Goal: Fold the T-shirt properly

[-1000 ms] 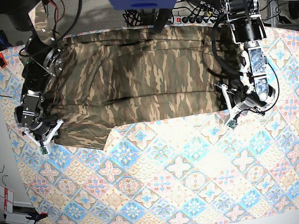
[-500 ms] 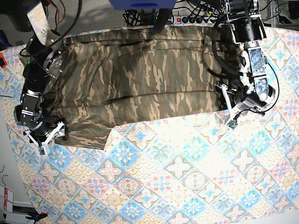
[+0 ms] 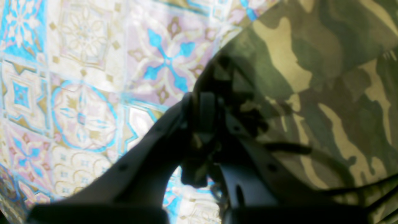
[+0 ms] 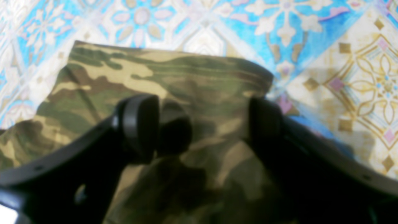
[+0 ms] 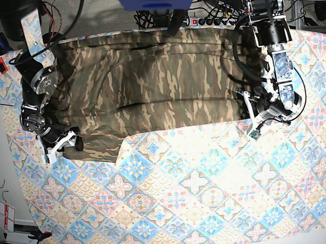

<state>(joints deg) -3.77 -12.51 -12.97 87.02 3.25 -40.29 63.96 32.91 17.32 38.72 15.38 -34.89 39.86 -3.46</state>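
Pinching the soft woodland-camouflage T-shirt (image 5: 151, 85) hem with the left claw (image 3: 202, 124) clamped to anchor it, hovering the right claw (image 4: 202, 124) spread apart over the sleeve for regrasping.

T-shirt (image 5: 151, 85) spread across far half of tablecloth (image 5: 197, 196); right claw (image 5: 61, 147) at its near-left sleeve, left claw (image 5: 252, 116) at its right edge.

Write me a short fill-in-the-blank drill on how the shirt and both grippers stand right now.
1. The T-shirt lies on a tile-patterned ____.
2. The right gripper stands ____ over a camouflage sleeve.
3. The left gripper is ____ at the shirt's edge.

Missing words: tablecloth; open; shut
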